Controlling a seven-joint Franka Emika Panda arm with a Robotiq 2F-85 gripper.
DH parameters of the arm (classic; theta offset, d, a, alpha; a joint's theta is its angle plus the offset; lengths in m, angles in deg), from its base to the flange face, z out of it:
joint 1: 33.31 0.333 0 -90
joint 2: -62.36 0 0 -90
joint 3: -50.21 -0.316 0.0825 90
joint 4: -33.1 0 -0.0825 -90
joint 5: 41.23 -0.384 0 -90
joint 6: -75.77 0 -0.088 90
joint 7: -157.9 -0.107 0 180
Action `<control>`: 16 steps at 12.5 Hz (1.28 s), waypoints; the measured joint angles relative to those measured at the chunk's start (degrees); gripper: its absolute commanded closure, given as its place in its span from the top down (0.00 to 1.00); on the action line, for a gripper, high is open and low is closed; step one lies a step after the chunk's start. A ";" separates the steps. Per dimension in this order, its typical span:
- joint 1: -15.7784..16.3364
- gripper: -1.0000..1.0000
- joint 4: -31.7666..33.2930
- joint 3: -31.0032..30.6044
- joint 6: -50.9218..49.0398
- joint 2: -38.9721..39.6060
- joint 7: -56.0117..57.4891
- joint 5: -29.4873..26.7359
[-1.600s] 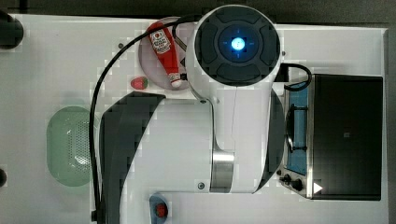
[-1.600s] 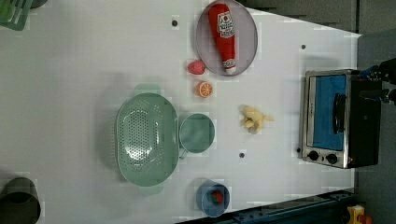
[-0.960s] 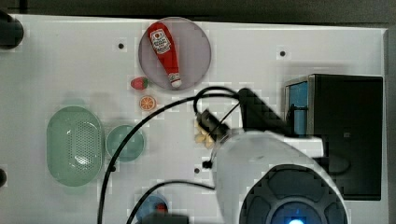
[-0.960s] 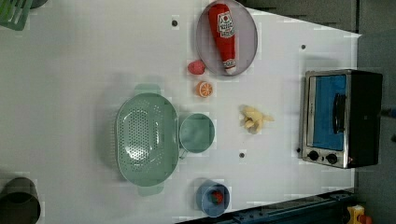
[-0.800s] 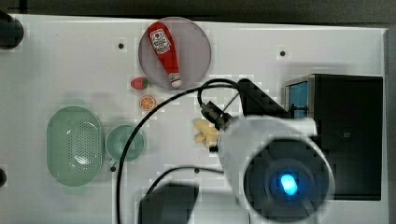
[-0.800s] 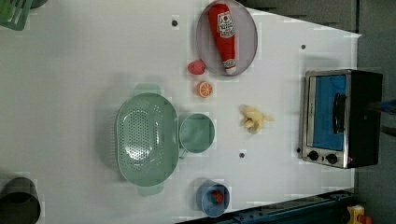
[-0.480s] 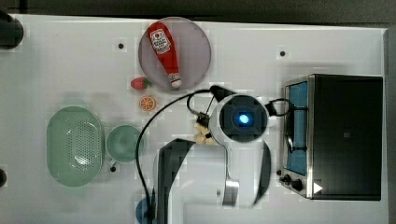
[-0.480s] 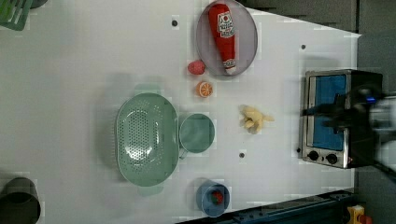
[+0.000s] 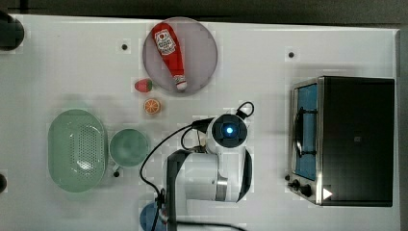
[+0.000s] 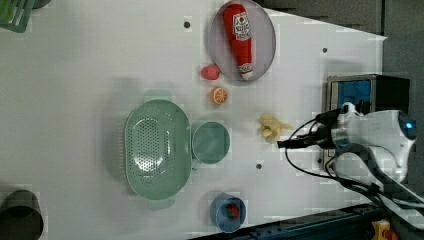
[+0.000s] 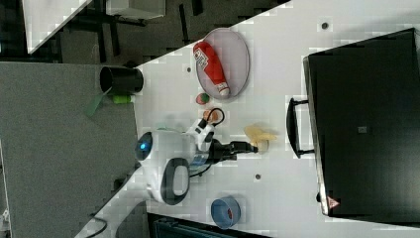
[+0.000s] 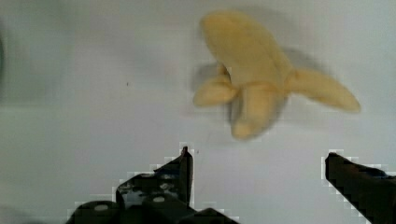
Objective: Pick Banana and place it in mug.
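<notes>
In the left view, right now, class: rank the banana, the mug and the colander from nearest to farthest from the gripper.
1. Banana: just off the gripper, toward the left view's left.
2. Mug: mid-table, farther left.
3. Colander: beyond the mug, farthest left.

My white jointed arm (image 10: 380, 132) reaches over the table with its wrist bent downward, and my black two-fingered gripper (image 12: 259, 175) hangs with both fingers spread wide, holding nothing.
</notes>
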 measured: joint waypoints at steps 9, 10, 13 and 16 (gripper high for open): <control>0.43 0.47 -1.45 -1.34 17.90 11.92 8.90 -0.02; 0.55 0.35 -1.12 -1.12 17.96 11.97 8.90 -0.02; 0.17 0.32 -1.12 -0.98 17.35 11.41 8.90 -0.16; 0.49 0.32 -0.90 -0.60 15.28 9.74 8.90 1.06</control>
